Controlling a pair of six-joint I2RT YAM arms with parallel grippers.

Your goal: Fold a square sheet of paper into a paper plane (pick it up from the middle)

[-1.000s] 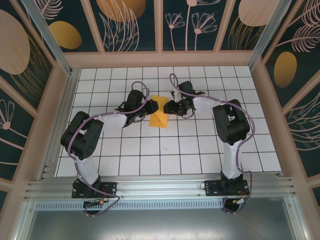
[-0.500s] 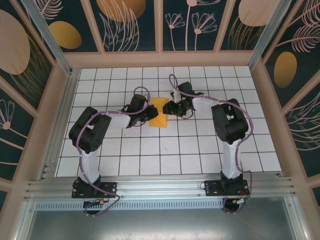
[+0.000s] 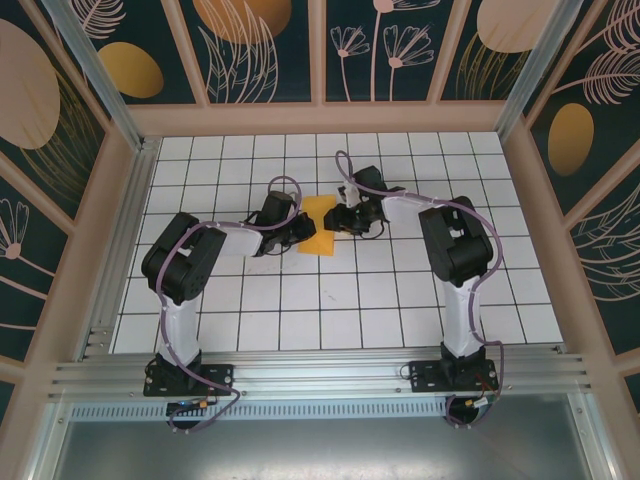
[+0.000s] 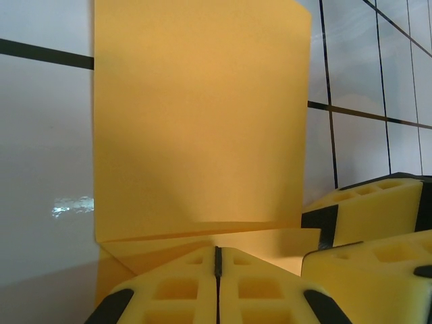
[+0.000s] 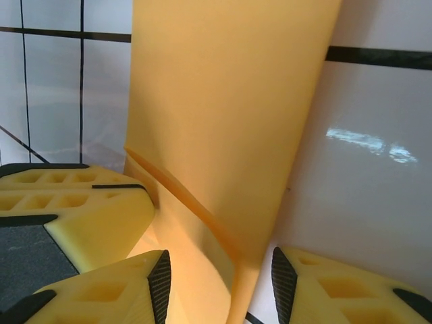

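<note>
Sheet (image 4: 196, 115) orange, partly folded, creased.

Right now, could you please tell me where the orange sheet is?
In the top view the orange sheet lies just beyond the middle of the table, between the left claw and the right claw.

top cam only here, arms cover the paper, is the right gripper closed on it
Observer: no, in the right wrist view the right gripper is open, a raised fold of the square sheet of paper standing between its fingers.
Operator: and the left one
Observer: the left gripper has its fingers shut together at the sheet's edge.
Operator: sheet lying flat
Observer: no, the left wrist view shows one layer folded over another.
</note>
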